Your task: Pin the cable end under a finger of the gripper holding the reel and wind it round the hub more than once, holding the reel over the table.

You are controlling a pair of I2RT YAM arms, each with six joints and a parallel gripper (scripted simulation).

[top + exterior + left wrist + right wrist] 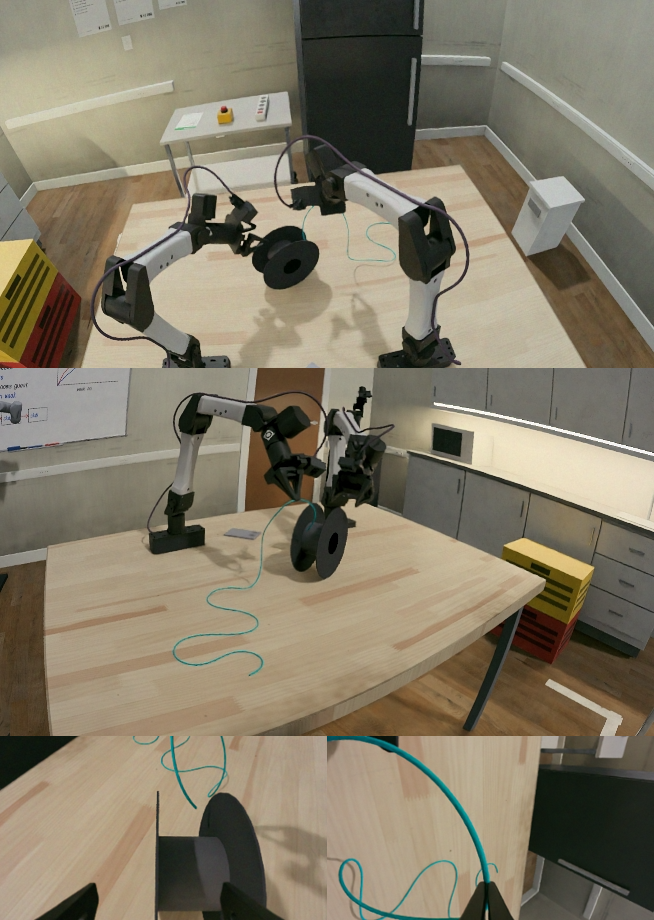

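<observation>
The black reel (305, 255) (325, 563) (246, 847) stands upright on its flange rims, its hub bare. My left gripper (254, 245) (159, 890) is open at the reel, with the edge of one flange between its spread fingers. My right gripper (298, 499) (486, 890) is shut on the teal cable (257, 618) (177, 773) (462, 814), above the table beside the reel; its fingertips are hidden in the top view. The short end of the cable arcs over from the right fingertips and ends between the flanges, above the hub.
The cable's long part hangs from the right gripper to the wooden table (350, 628) and lies there in loose curves, away from the reel. A small grey plate (243, 533) lies near the arm bases. The right forearm reaches high over the table.
</observation>
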